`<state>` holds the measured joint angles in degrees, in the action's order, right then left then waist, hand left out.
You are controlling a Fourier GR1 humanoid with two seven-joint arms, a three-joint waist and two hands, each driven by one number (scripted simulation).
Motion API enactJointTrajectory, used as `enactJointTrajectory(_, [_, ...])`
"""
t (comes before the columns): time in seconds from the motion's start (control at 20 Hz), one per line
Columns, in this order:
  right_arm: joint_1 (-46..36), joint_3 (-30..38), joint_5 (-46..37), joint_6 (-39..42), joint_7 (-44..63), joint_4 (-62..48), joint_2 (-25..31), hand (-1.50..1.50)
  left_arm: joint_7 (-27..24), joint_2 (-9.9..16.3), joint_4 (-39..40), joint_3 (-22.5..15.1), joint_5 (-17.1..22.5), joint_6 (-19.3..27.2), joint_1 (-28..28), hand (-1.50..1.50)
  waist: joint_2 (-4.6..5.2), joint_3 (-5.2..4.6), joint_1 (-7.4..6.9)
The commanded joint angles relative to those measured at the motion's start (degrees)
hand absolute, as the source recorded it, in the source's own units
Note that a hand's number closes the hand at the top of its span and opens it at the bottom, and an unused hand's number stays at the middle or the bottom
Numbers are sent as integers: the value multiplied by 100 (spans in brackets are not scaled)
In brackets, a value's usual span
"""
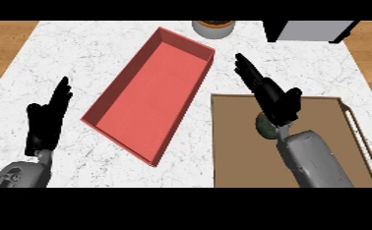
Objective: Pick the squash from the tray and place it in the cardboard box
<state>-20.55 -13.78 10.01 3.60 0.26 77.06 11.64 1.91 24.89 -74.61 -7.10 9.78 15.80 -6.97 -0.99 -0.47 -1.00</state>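
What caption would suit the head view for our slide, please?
Open right hand hovers over the squash on the tray, beside the red box.

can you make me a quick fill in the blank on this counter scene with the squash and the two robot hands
1. The squash lies on the brown ____.
2. The box left of the tray is ____ in colour.
3. The right robot hand has its fingers ____ above the squash.
4. The left robot hand rests near the picture's ____ edge.

Missing words: tray; red; straight; left
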Motion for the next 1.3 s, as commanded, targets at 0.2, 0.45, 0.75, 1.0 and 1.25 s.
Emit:
enactJointTrajectory(0.2, [1173, 1161, 296, -345, -688, 663, 612, -150, -228, 825, 0, 368, -659, 272, 299, 0, 57, 58, 254])
enactJointTrajectory(0.45, [1729, 125, -2554, -1153, -1226, 238, 1866, -150, -88, 645, 10, 195, -732, 351, 350, 0, 79, 52, 293])
enactJointTrajectory(0.75, [2745, 1210, -632, -364, -4239, -424, 1192, -150, -23, 803, -25, 324, -657, 12, 286, 0, 99, 62, 160])
enactJointTrajectory(1.0, [2320, 1226, -1622, -778, -3921, -442, 1749, -150, 24, 754, -16, 409, -822, -24, 210, 0, 92, 46, 111])
enactJointTrajectory(1.25, [2046, 715, -2676, -698, -2661, -253, 2541, -150, -27, 639, 99, 340, -912, 36, 140, 0, 98, 35, 81])
